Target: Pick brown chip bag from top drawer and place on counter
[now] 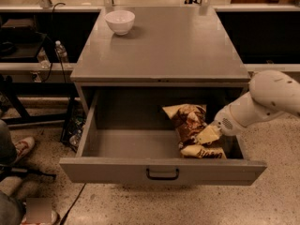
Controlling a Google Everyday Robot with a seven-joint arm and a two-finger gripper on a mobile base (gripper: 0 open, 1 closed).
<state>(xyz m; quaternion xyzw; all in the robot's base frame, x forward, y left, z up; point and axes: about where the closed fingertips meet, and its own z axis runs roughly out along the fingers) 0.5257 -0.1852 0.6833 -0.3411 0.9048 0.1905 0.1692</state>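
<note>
The top drawer [112, 170] of the grey cabinet is pulled out wide. The brown chip bag [187, 121] lies in its right half, dark brown with cream-tan ends, its near end by the drawer's front wall. My gripper [206, 135] reaches in over the drawer's right side on the white arm [267, 100] and sits on the near part of the bag, touching it. The counter [173, 41] is the flat grey top of the cabinet, above and behind the drawer.
A white bowl [120, 21] stands at the counter's back left. A plastic bottle [60, 52] and dark shelving are left of the cabinet. A person's shoe [21, 147] is on the speckled floor at the left.
</note>
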